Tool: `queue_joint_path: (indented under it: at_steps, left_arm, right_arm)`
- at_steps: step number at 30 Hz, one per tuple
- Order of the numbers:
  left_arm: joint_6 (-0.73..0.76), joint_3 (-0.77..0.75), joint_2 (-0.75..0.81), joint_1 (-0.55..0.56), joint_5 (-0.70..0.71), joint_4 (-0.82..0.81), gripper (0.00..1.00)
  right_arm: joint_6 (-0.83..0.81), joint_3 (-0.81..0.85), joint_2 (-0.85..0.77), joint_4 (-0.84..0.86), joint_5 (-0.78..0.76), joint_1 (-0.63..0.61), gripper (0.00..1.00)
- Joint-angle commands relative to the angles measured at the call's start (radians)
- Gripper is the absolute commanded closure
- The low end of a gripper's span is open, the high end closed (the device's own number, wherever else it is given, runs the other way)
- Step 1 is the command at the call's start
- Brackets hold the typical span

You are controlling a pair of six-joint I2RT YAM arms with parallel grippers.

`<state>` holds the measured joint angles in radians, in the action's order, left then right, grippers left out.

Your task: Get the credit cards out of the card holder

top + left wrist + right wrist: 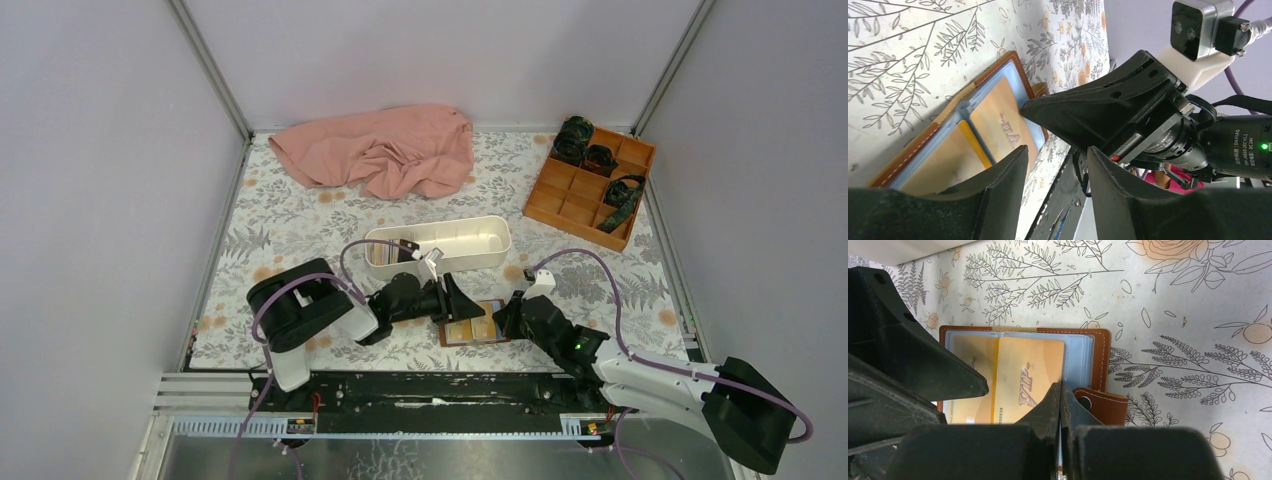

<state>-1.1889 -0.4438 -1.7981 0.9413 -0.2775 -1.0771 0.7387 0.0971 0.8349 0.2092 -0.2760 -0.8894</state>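
- We find the card holder (1100, 347) lying open and flat on the flower-printed table (1173, 300), near the front edge and between the two grippers.
- Two yellow-orange cards (1030, 365) sit side by side in its bluish clear sleeves. The right-hand card bears the letters "VIP".
- The snap tab (1103, 405) sticks out past the holder's stitched edge and rests on the table.
- Left gripper (1057, 155): the fingers stand apart with nothing between them. One finger reaches over the half of the holder with the other card. We cannot tell whether it touches.
- Right gripper (1060, 390): the fingers are pressed together. Their tips meet at the edge of the "VIP" card, just beside the snap tab. We cannot tell whether a card or sleeve is pinched between them.
- The two grippers face each other across the holder, tips close together.
- A long white tray (440, 245) stands just behind the holder. A pink cloth (380, 150) lies at the back, and an orange box (590, 190) sits at the back right.
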Motion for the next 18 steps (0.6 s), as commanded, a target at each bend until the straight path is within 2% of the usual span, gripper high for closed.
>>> queue_joint_path:
  at_steps: [1, 5, 18]
  left_arm:
    - [-0.035, -0.029, -0.045, -0.002, -0.029, -0.132, 0.46]
    - [-0.034, -0.018, -0.046, -0.004, -0.020, -0.121, 0.47]
    - [0.059, 0.022, 0.123, -0.002, 0.044, 0.084, 0.49]
  right_arm:
    - [0.017, -0.011, 0.020, -0.028, 0.024, -0.005, 1.00]
    - [0.009, -0.004, 0.004, -0.046, 0.013, -0.004, 1.00]
    - [-0.010, 0.015, -0.021, -0.060, 0.030, -0.004, 1.00]
